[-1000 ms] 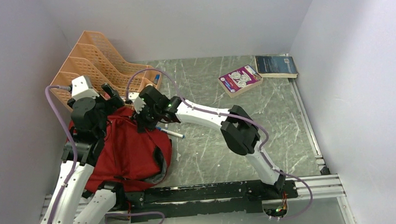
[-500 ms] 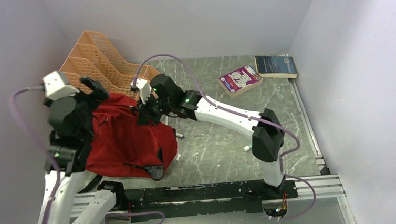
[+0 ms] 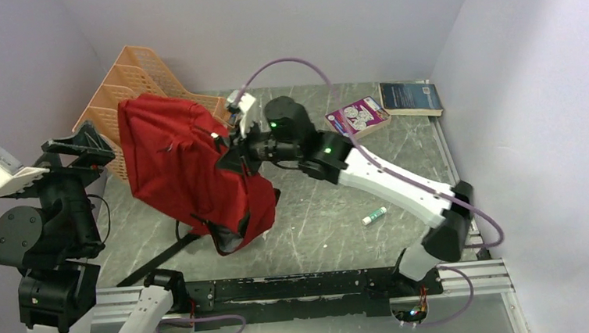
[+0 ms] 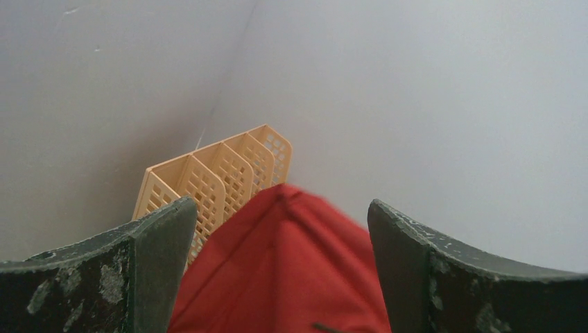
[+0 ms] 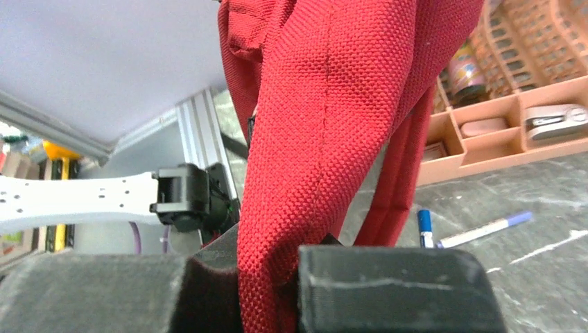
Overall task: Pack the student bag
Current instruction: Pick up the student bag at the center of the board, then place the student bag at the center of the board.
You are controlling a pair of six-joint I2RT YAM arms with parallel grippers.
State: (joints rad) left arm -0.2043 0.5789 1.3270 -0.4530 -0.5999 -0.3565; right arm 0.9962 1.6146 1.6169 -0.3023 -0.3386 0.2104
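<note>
Observer: student bag [image 3: 186, 166] is being held up left of centre, in front of the orange file rack [image 3: 125, 80]. Whether its lower corner is touching the table [image 3: 317, 204] cannot be told. Right gripper [image 3: 231, 146] is being pressed together on a fold of red fabric near the bag's upper right edge. Left gripper [image 3: 86, 147] is being held spread wide at the near left, pinching nothing.

Checker: Risk being judged?

Observer: Most of the weight is being carried by one narrow pinch of cloth. Slipping is being judged possible if the arm is jerked or swung, and the bag would then drop and slump shut. A black strap [image 3: 160, 253] is being trailed toward the near rail and could be snagged there. The mouth is not being held open by anything, so loading is being judged awkward until a second grip is taken.

Checker: Views differing how?

Observer: From above, the hang of the bag is being shown, with two books [image 3: 357, 119] at the far right and a glue stick [image 3: 374, 216] lying right of the bag. In the right wrist view the pinch itself is being shown close, with fabric clamped between the jaws. A pen [image 5: 485, 227] and a blue-capped marker [image 5: 424, 225] are also being shown on the table beyond, both hidden from above. In the left wrist view only the spread fingers are being shown, with the red top and the rack between them.
</note>
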